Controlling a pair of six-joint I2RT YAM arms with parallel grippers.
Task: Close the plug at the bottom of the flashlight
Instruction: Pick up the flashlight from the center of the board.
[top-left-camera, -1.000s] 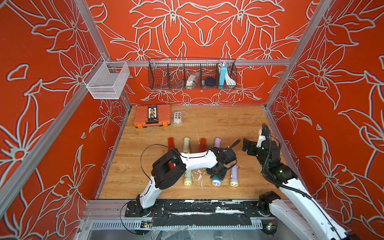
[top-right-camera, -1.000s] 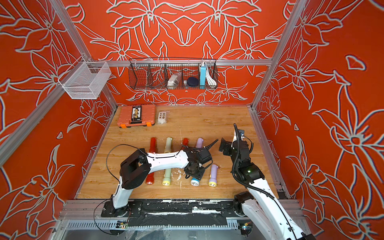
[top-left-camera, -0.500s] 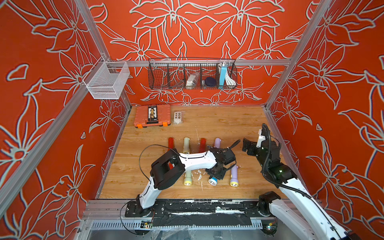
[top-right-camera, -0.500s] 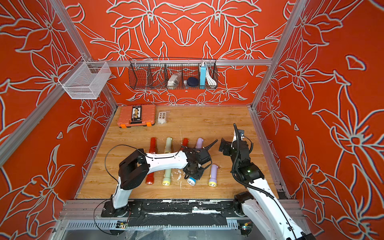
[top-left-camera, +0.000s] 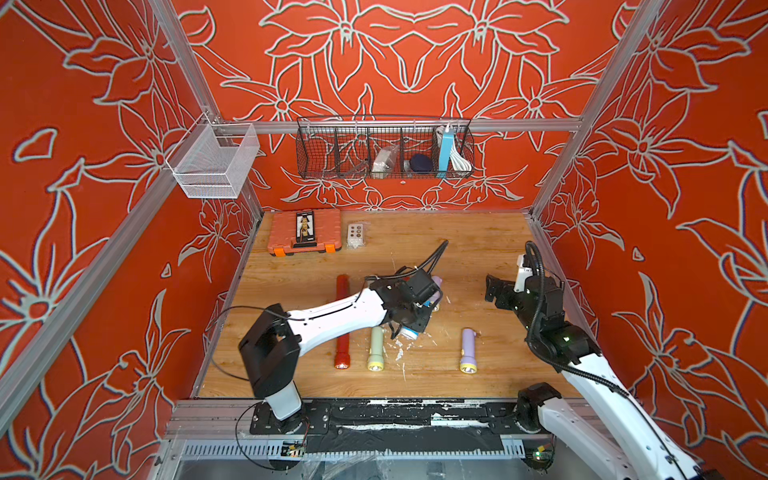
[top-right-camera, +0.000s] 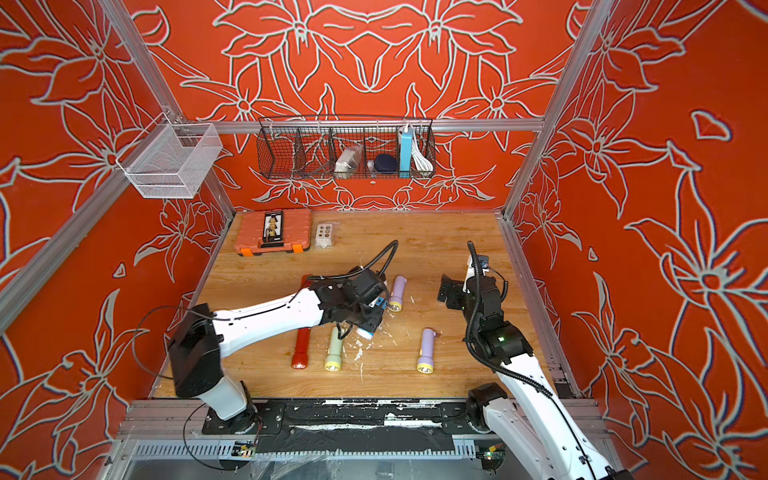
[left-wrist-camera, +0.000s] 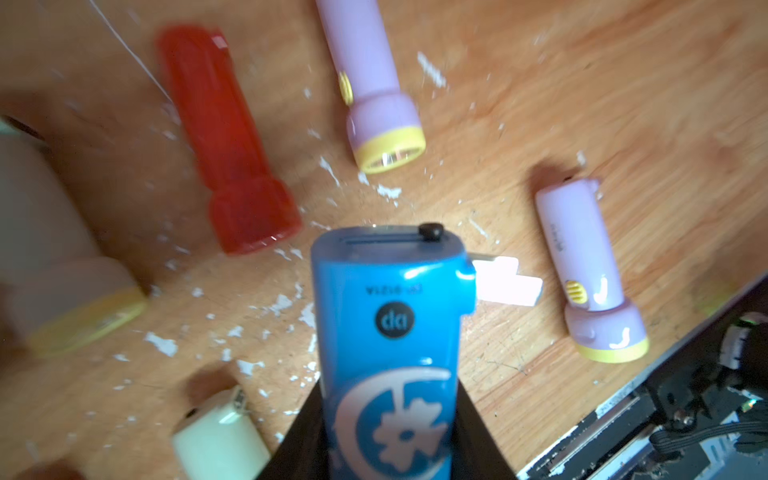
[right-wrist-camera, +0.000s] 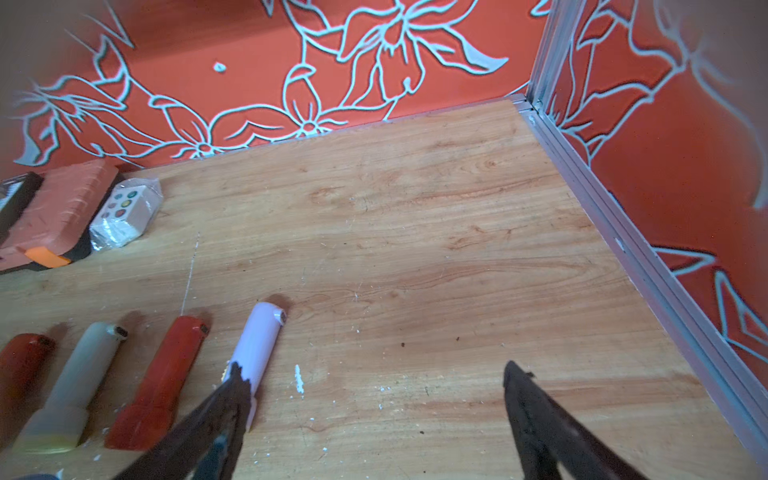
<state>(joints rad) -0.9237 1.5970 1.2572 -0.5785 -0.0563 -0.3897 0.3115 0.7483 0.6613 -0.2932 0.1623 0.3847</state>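
Held: glossy blue plastic flashlight (left-wrist-camera: 390, 291), clenched in the left pincer (left-wrist-camera: 387, 384) over the wooden bench (top-left-camera: 478, 249).
Long axis: along the pincer's reach, tail jutting past the fingertips.
Plug: white flap (left-wrist-camera: 505, 284) standing open off the tail's side.
Free arm: right pincer (top-left-camera: 492, 291), spread and empty, well apart on the flashlight's right; likely the presser.

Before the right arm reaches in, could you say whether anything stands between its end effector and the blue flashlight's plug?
Nothing visible blocks it: the white plug juts from the blue flashlight toward the open right end effector; a lilac flashlight lies beside that path.
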